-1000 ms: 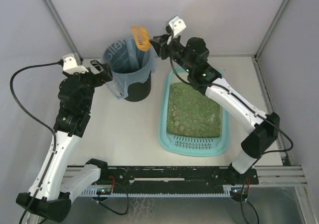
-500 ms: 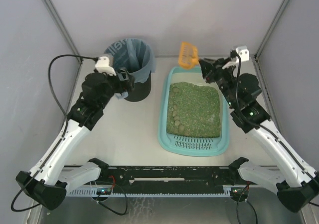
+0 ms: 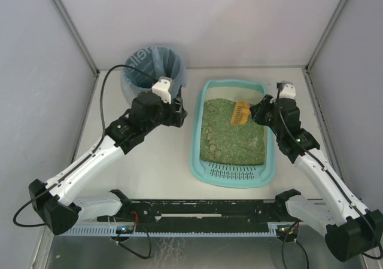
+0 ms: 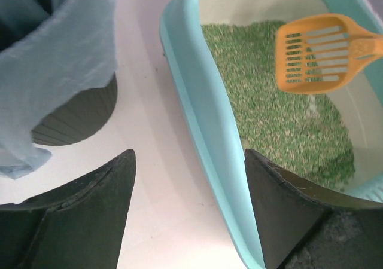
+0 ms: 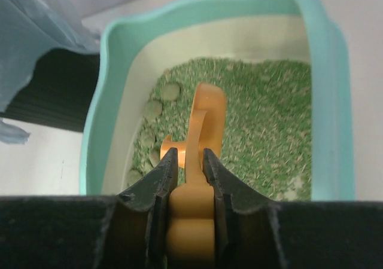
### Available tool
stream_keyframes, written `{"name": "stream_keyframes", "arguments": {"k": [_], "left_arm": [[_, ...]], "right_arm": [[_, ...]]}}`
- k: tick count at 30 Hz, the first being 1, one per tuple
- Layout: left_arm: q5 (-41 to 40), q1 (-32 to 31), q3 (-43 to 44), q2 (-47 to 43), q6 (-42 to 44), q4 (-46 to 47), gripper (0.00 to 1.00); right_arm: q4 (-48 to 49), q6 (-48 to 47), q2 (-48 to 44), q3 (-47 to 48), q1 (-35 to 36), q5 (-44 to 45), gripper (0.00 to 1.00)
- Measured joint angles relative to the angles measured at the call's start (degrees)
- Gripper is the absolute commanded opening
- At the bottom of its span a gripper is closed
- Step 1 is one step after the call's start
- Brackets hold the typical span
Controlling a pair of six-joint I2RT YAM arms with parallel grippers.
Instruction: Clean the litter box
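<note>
Right gripper (image 5: 187,161) is clamping the handle of the orange scoop (image 5: 203,116) between two fingers that are pressing in on it from either side. It is holding the slotted blade low over the far right part of the litter box (image 3: 195,155); whether the blade is touching the green litter (image 3: 230,134) cannot be told. The litter box is sitting on the white table (image 3: 149,161), right of centre, with its long side running away from the arm bases and its slotted grille (image 3: 236,172) at the near end. Litter is filling the middle and far part of the tray, and several rounded clumps (image 5: 154,109) are lying along its left edge.

Left gripper (image 4: 188,173) is hanging over the table just beside the box's left rim, its fingers spread wide and gripping nothing — only bare table and the teal rim are showing between them. Beyond it, near the box's far left corner but apart from it, the round black bin (image 3: 167,110) is standing upright, with a blue bag (image 3: 143,66) draping over its rim.
</note>
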Motion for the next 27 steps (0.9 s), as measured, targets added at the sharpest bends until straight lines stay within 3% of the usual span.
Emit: {"name": "stream_keyframes", "arguments": {"k": [9,22,27], "left_arm": [[1.6,-3.0,3.1,4.3,1.4,-5.0,0.76],[1.5,-2.9,3.3,4.4,2.0,-6.4,0.76],[1.2,-2.9,3.3,4.5,2.1,-6.4,0.76]], "right_arm": [[5.0,5.6,13.2,-3.2,-0.4,-4.3,0.0],[33.8,19.0,41.0,2.1,-3.5,-14.4,0.0],[39.0,22.2,45.0,2.4,-4.2,-18.7,0.0]]}}
